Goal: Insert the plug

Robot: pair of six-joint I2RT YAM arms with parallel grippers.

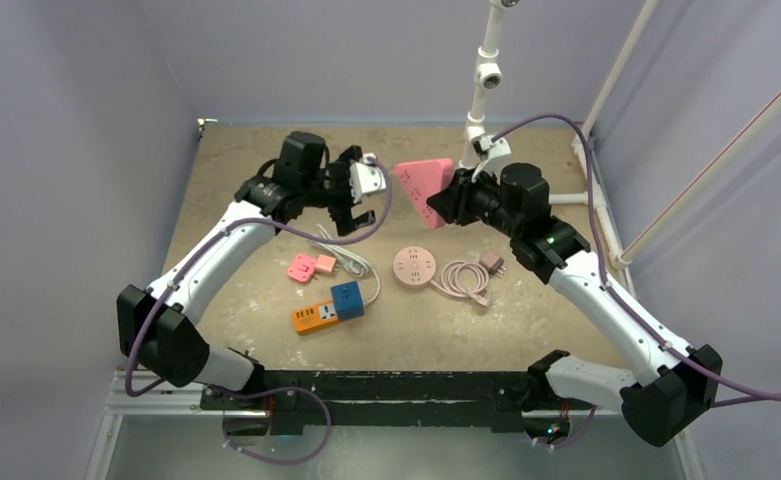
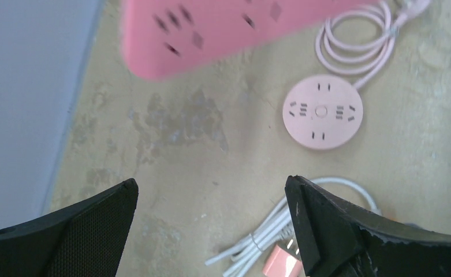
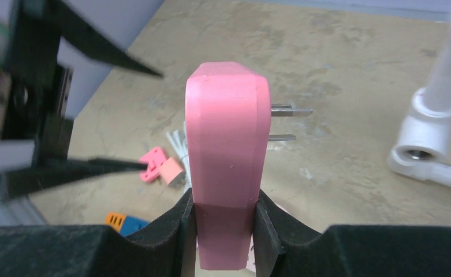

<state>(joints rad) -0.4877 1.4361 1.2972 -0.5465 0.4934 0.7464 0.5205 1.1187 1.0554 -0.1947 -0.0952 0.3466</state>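
The left hand (image 2: 211, 182) hangs in the air over the far left part of the counter (image 1: 226, 170), its two black fingers spread wide with nothing between them. On the counter below it, two small pink adapters (image 1: 301, 267) lie side by side against a loose white cable (image 1: 356, 265). Closer to the arm bases, an orange power strip (image 1: 313, 318) lies flat with a blue cube (image 1: 347, 299) at its right end. Further right, a round pink socket hub (image 1: 414, 268) sits face up. Its pink cord (image 1: 458, 279) is coiled just beside it.

The pink plug block (image 3: 227, 115), wedge-shaped, is lifted clear of the counter between the two arms. The right hand (image 3: 226, 199) is clamped on its lower end, one finger on each flat side. The face turned toward the left hand shows socket slots, and three metal prongs (image 3: 291, 109) stick out of one side. A white pipe post (image 1: 484, 75) stands at the far right
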